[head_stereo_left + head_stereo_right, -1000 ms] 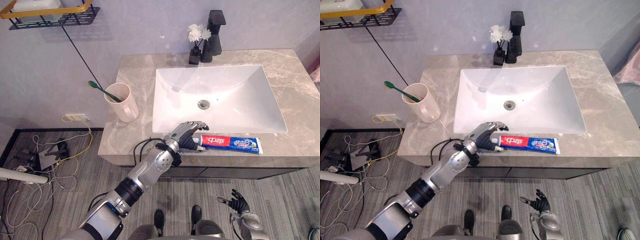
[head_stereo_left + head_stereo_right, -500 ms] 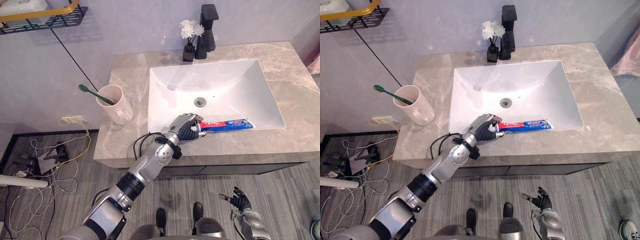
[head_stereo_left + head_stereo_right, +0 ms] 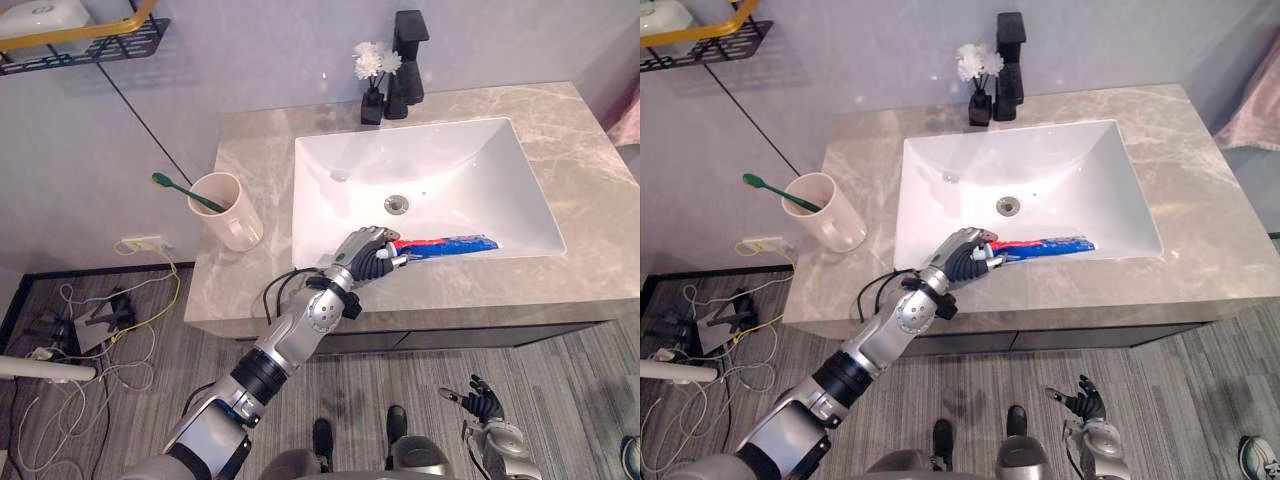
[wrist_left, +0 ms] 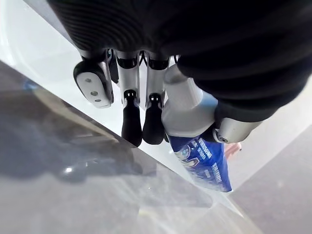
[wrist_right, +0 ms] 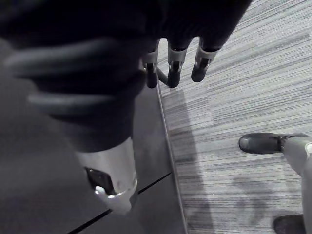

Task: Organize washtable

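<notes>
A red, white and blue toothpaste tube point(image 3: 447, 243) is held level over the front rim of the white sink point(image 3: 440, 165). My left hand point(image 3: 366, 255) is shut on its cap end. In the left wrist view the fingers point(image 4: 132, 119) and thumb curl round the tube point(image 4: 207, 163). A beige cup point(image 3: 232, 213) with a green toothbrush point(image 3: 178, 190) stands on the left of the marble countertop point(image 3: 250, 275). My right hand point(image 3: 482, 404) hangs low by the floor, with its fingers point(image 5: 174, 66) relaxed and holding nothing.
A black faucet point(image 3: 408, 50) and a small black vase of white flowers point(image 3: 372, 80) stand behind the sink. A wire shelf with a yellow rail point(image 3: 80, 30) hangs on the wall at upper left. Cables and a wall socket point(image 3: 140, 244) lie below the counter's left end.
My left hand has lifted the toothpaste tube off the counter's front edge and drawn it over the sink rim, slightly leftward. The camera has shifted too. The right hand has stayed low.
</notes>
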Motion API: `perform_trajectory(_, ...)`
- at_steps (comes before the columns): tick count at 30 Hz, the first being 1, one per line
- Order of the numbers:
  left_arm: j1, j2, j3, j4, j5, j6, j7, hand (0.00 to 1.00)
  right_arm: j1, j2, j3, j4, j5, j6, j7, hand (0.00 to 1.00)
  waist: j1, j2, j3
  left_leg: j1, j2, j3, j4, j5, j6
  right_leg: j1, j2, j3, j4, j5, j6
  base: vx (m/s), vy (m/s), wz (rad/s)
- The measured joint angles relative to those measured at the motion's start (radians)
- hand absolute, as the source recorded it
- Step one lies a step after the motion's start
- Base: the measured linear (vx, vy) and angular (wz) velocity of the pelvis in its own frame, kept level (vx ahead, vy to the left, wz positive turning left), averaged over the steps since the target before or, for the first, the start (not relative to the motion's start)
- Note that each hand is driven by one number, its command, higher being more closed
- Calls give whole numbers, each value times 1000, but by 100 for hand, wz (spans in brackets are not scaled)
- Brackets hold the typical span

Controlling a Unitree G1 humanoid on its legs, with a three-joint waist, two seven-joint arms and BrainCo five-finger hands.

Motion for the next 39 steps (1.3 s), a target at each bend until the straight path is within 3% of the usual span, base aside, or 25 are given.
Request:
perform_trajectory(5, 45, -3, 30, -113, -13, 1, -2, 100, 69, 11, -104, -99, 28, -1, -2, 0, 3, -1, -1, 0, 9, 33, 0, -10, 16, -14, 10, 36, 0, 3, -4, -14, 1, -20)
perform_trajectory(10, 77, -7, 147, -262, -44, -4, 18, 100, 112, 16, -276, -181, 80, -3, -19, 0, 2, -9, -11, 9, 17, 62, 0, -12, 19, -17, 21, 62, 1, 5, -8, -17, -12, -15)
perform_trajectory(14, 129, -7, 196, -298, -62, -12, 31, 100, 120, 18, -339, -248, 113, -5, -29, 0, 3, -19, -39, 14, 24, 78, 0, -18, 21, -19, 28, 76, 0, 7, -10, -26, -16, -12)
perform_trajectory(21, 236, -18, 299, -404, -81, -13, 38, 100, 127, 16, -483, -533, 121, -5, -51, 0, 2, -25, -64, 17, 35, 103, 10, -28, 19, -24, 41, 101, 1, 11, -16, -33, -11, -11)
perform_trajectory(27, 307, -22, 368, -468, -84, -19, 39, 100, 118, -61, -597, -791, 119, -15, -73, 0, 2, -32, -98, 17, 47, 120, 19, -40, 18, -31, 53, 122, 1, 11, -16, -11, -18, -12)
perform_trajectory(32, 332, -21, 374, -470, -91, -20, 36, 100, 39, -137, -584, -886, 121, -51, -88, 0, 1, -41, -108, 16, 53, 137, 40, -57, 13, -34, 60, 149, 1, 15, -21, -16, -4, -17)
perform_trajectory(37, 351, -21, 364, -485, -129, -27, 35, 100, -83, -279, -418, -941, 212, -119, -60, 0, 4, -39, -127, 12, 53, 134, 42, -57, 14, -36, 61, 147, 1, 16, -22, -4, -2, 2)
perform_trajectory(39, 352, -19, 337, -485, -143, -27, 31, 100, -147, -308, -329, -977, 254, -143, -28, 0, 26, -37, -139, 10, 53, 131, 45, -57, 14, -35, 61, 144, 1, 16, -22, -9, -4, 5)
